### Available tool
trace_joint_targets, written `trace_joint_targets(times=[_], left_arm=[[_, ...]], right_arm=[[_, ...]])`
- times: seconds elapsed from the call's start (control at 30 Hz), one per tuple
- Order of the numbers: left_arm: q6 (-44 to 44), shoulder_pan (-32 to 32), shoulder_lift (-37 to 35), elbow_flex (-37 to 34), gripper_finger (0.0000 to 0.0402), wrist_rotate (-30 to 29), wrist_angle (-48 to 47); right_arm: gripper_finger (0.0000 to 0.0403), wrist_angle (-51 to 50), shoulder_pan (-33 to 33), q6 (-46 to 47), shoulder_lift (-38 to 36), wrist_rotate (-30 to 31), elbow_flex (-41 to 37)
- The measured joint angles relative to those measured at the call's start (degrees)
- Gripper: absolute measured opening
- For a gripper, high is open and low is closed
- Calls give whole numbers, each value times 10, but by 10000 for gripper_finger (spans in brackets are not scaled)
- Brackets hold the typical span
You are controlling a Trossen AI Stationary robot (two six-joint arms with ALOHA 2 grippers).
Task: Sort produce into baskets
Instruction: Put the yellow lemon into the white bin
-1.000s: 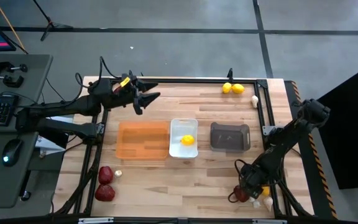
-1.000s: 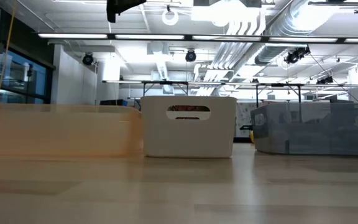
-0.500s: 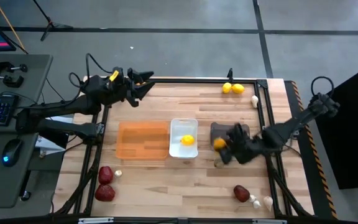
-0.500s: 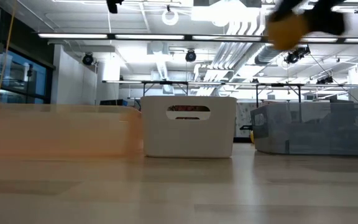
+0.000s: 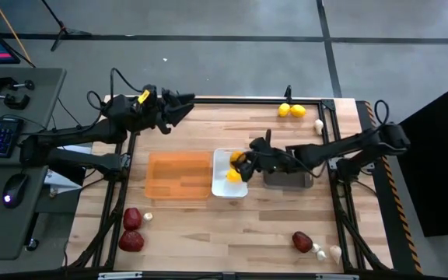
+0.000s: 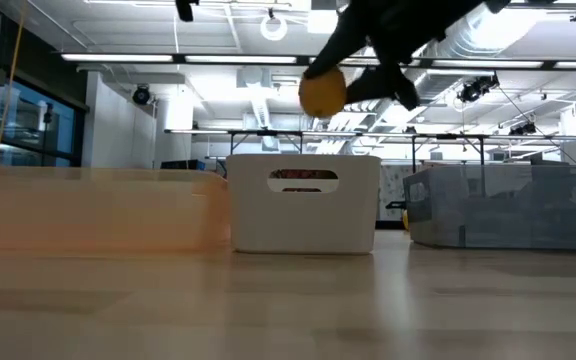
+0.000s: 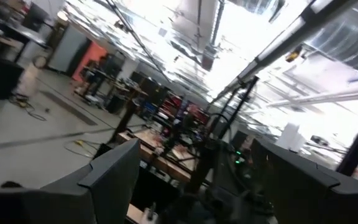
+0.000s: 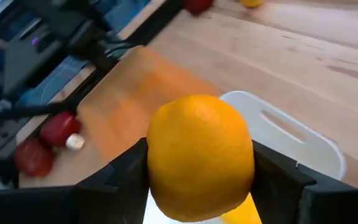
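I see the wooden table from above, with three baskets in a row near its middle. The orange tray is the widest one and sits on the left of the row. The dark grey bin is on the right of the row. The white bin is between them, close to both.

My right arm reaches low and long from the right edge of the table across the grey bin. The right gripper is over the white bin, up in the air above its rim. Its two fingers are pinching an orange between them, one on each side. A lemon lies inside the white bin, right under the held orange.

My left arm is bent at the far left corner of the table. The left gripper is lifted there, pointing along the far edge. Its fingers are spread apart with nothing between them.

Two dark red pieces lie by the near left corner, with a small white garlic bulb just beside them. Two more lemons sit side by side at the far edge toward the right, and a garlic bulb is near them. One red piece lies by the near right corner with two garlic bulbs just beside it.
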Motion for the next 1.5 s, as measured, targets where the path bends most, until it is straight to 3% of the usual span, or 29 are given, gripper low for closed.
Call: trace_joint_targets(times=[0.17,0.47,0.67,0.87,1.07,1.13,1.37,1.5], left_arm=[[0,-8,0,0,294,23,0],[2,-17,0,0,294,37,0],[36,-13,0,3,294,35,-13],[64,22,18,94,294,19,-236],[97,98,92,204,294,-91,-515],[97,142,134,216,294,-90,-588],[137,273,307,219,294,-39,-686],[147,331,398,259,294,-34,-713]], right_arm=[[216,1,-21,48,13,1,0],[221,7,-28,7,14,-17,0],[296,2,-49,19,14,-35,0],[392,6,-75,20,14,-65,0],[369,21,-109,15,6,-116,0],[368,24,-118,19,1,-118,0],[367,26,-128,14,-28,-120,0],[367,25,-128,10,-40,-118,0]])
